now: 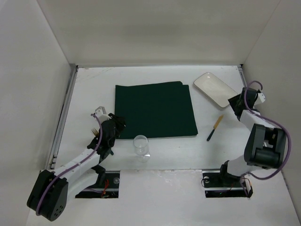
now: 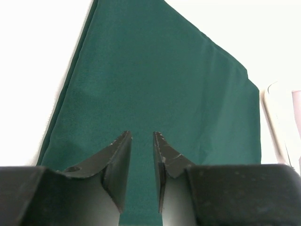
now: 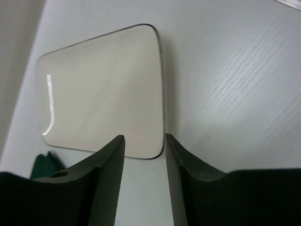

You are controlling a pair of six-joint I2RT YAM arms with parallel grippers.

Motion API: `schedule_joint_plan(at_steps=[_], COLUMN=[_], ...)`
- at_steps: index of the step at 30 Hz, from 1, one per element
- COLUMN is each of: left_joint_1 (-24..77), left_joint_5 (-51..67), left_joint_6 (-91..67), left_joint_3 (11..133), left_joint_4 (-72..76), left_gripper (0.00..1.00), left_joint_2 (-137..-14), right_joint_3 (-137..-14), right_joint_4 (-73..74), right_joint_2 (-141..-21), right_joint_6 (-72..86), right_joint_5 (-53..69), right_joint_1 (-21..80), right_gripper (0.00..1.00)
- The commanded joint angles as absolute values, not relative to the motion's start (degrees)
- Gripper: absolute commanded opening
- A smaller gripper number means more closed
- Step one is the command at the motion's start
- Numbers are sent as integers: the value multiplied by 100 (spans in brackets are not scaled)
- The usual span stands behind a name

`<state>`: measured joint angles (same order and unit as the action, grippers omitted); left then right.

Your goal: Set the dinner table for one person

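Observation:
The dinner table (image 1: 94, 84) is a plain white top. A dark green placemat (image 1: 155, 109) lies at its middle. A white rectangular plate (image 1: 215, 88) lies at the back right. A knife (image 1: 215, 127) with a dark handle lies right of the placemat. A clear glass (image 1: 140, 146) stands at the placemat's near edge. My left gripper (image 1: 117, 123) is at the placemat's near left corner, its jaws a narrow gap apart and empty over the cloth (image 2: 155, 84). My right gripper (image 1: 233, 101) is open and empty just short of the plate's corner (image 3: 101, 89).
A gold-coloured fork (image 1: 95, 131) lies on the table beside the left arm. White walls enclose the table on the left, back and right. The plate's edge (image 2: 273, 122) shows at the right of the left wrist view.

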<state>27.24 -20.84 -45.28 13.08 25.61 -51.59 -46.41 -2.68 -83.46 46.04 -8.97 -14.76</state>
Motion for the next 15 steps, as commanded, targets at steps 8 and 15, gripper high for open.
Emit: schedule_joint_plan(at_steps=[8,15], left_joint_1=[2667,2641], left_joint_5=[-2109,-2066], left_joint_6=[-4561,-4632], left_joint_3=[1274,1327], left_joint_4=[3287,3349], left_gripper=[28,28], left_joint_2=[-5317,-5502], right_joint_3=[-5519,-5590], right_joint_4=[-914,-861], right_joint_2=[-9790,-10072], right_joint_6=[4465,4667], right_joint_5=[70,62], right_joint_1=[-1798,-1771], right_gripper=[50,43])
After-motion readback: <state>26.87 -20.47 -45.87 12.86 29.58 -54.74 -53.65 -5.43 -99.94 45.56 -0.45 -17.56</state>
